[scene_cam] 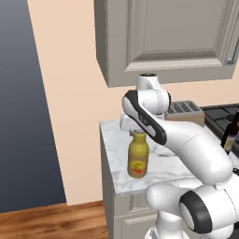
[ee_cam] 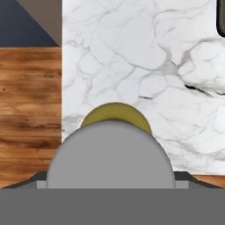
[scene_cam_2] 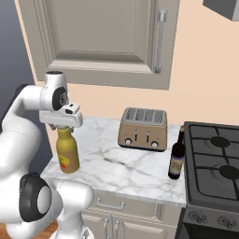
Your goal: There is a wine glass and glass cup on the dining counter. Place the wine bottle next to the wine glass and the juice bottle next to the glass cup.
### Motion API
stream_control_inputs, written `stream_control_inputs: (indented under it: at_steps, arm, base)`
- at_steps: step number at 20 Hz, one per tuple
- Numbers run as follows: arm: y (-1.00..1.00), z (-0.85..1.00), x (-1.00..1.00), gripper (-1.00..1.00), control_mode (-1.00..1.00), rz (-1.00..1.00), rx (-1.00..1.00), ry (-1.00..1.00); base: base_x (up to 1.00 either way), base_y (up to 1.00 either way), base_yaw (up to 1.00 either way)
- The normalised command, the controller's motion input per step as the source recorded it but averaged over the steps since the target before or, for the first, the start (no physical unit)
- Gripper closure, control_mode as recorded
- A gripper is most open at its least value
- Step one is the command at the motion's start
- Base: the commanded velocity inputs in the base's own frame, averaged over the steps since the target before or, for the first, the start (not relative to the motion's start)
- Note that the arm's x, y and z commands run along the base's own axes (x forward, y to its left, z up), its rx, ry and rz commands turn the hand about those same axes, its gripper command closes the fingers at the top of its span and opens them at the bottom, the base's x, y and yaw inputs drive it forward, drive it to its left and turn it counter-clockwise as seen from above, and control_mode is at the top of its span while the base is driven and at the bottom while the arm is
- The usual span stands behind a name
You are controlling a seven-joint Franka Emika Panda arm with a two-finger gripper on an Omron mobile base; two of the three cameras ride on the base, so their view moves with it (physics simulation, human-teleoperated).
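In the left base view, the juice bottle (scene_cam: 138,160) was seen standing upright at the centre of the frame, on the front left part of a small marble counter (scene_cam: 163,170). The gripper (scene_cam: 136,130) was positioned directly over the bottle's cap, at the end of the white arm that crossed up from the lower right. A toaster (scene_cam: 184,112) was seen behind the arm, and the wine bottle (scene_cam: 229,133) was partly visible at the right edge, beside a black stove (scene_cam: 223,116).

In the right base view, the juice bottle (scene_cam_2: 67,150) was found at the left of the frame, near the counter's (scene_cam_2: 126,168) left edge, with the gripper (scene_cam_2: 65,127) lowered onto its neck. The fingers were hidden by the hand's body, so whether they were apart or clamped on the cap could not be told. The toaster (scene_cam_2: 143,129) was placed at the centre against the wall, and the wine bottle (scene_cam_2: 177,160) was standing upright right of centre, just beside the stove (scene_cam_2: 214,172) and well apart from the juice bottle.

In the hand view, the grey cap (ee_cam: 110,154) of the juice bottle (ee_cam: 116,113) was seen from above at the lower centre, with the amber shoulder showing past it. Marble was seen on the right and wooden floor (ee_cam: 30,114) on the left.
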Motion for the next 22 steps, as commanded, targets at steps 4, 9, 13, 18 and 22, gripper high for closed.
stream_control_inputs:
  at_steps: [4, 9, 13, 18, 22]
  arm:
    - [0.0, 0.3, -0.09, 1.0, -1.0, 0.0, 0.01, 0.01]
    - [0.0, 0.47, -0.14, 1.0, -1.0, 0.0, 0.0, -0.02]
    - [0.0, 0.39, -0.19, 1.0, -1.0, 0.0, -0.01, -0.01]
    - [0.0, 0.18, -0.11, 1.0, -1.0, 0.0, 0.0, 0.0]
    - [0.0, 0.0, -0.01, 1.0, -1.0, 0.0, 0.0, 0.0]
  base:
    - [0.0, 0.0, 0.0]
    - [0.0, 0.0, 0.0]
    - [0.0, 0.0, 0.0]
    - [0.0, 0.0, 0.0]
    - [0.0, 0.0, 0.0]
